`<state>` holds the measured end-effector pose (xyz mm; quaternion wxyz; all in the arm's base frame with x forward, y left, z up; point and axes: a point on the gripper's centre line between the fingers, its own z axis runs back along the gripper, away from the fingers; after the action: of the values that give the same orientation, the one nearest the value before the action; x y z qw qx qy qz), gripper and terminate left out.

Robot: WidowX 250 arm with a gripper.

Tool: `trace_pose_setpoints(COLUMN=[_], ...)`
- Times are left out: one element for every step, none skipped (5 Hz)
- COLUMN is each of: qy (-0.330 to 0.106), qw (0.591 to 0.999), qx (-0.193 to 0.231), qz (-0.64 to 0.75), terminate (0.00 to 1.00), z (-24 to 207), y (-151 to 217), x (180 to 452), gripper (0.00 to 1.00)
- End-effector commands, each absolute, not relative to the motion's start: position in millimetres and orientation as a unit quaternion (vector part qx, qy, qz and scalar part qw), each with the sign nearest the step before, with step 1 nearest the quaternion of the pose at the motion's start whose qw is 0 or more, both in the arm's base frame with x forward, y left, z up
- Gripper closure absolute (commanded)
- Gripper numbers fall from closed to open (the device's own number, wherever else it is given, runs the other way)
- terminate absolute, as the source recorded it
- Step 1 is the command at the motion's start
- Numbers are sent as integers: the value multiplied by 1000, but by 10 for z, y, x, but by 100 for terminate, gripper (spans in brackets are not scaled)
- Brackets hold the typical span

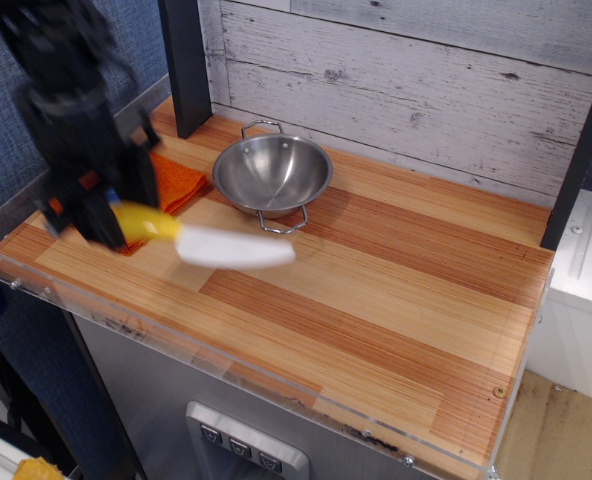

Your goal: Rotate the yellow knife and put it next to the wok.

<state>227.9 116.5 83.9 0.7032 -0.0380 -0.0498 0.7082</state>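
Yellow knife (pixel 201 238) hangs above the wooden counter (pixel 396 300), gripped at its handle end by my gripper (pixel 101 222), whose fingers appear clamped on the yellow handle, though motion blur softens the contact. White blade points right, roughly level, its tip just in front of the wok (pixel 272 175) and, as far as I can see, not touching it. Wok sits upright near the back wall. Orange cloth (pixel 176 182) lies left of the wok, partly hidden behind the arm.
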Motion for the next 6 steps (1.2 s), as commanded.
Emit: trace_pose_setpoints(qy=[-111,-120,-112,-108,-98,-88], qw=[757,788,813,837,856,881], qx=[-66,-83,-95,-89,-89,-95], qz=[641,598,563,529,500,455], terminate=[0,0,0,0,0,0], z=[1527,1706,1698,1606,1455,1281], y=[1094,917,677,434,234,68], x=[2318,2448,2590,2782,3023,3285], gripper=[100,100,100,100,100,100])
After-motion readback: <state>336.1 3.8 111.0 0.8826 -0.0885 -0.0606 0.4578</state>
